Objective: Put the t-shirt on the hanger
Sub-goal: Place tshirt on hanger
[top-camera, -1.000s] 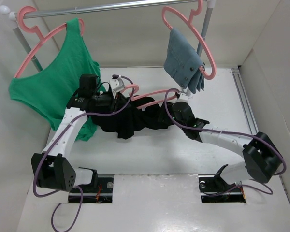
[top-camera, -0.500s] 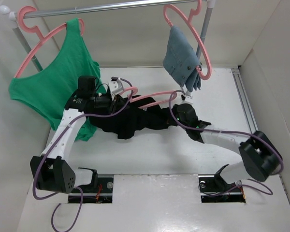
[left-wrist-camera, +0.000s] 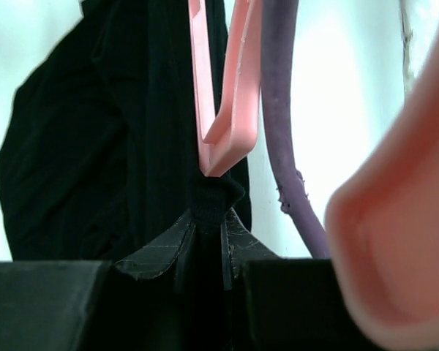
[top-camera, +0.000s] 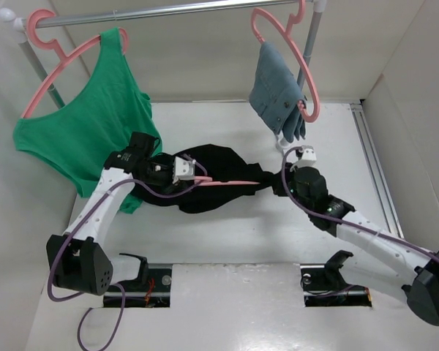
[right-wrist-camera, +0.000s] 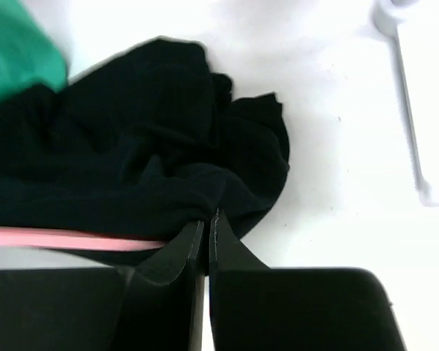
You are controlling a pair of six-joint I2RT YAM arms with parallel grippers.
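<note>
At the left gripper (left-wrist-camera: 206, 241): clamps hard on a stitched fold of the t-shirt (left-wrist-camera: 73, 146), tips pressed together through the cloth. Directly above that pinch, touching the fabric, a narrow bend of the hanger (left-wrist-camera: 227, 110). Just beside the bend, a purple cable (left-wrist-camera: 278, 110); nearer the lens at right, a blurred pink curve, identity not determinable. At the right gripper (right-wrist-camera: 207, 227): closes likewise, tips together, nipping the near edge of the black cloth. From above: hangs or rests between both arms over the middle of the table (top-camera: 227, 234), bunched into one dark mass and drawn to a narrow point at the right-hand grip. Across the middle of the mass, one straight pink arm of the hanger, running from the left grip toward the right; remainder hidden in cloth. Whether threaded through the neck opening: cannot tell. Against the left end of the mass, the lower hem of a green tank top (top-camera: 88, 131), hung from a pink hanger (top-camera: 66, 58) on the rail (top-camera: 168, 10) at the back. Farther right on that rail, apart from the black cloth, a blue-grey denim garment (top-camera: 278, 95) on a second pink hanger (top-camera: 308, 77).
</note>
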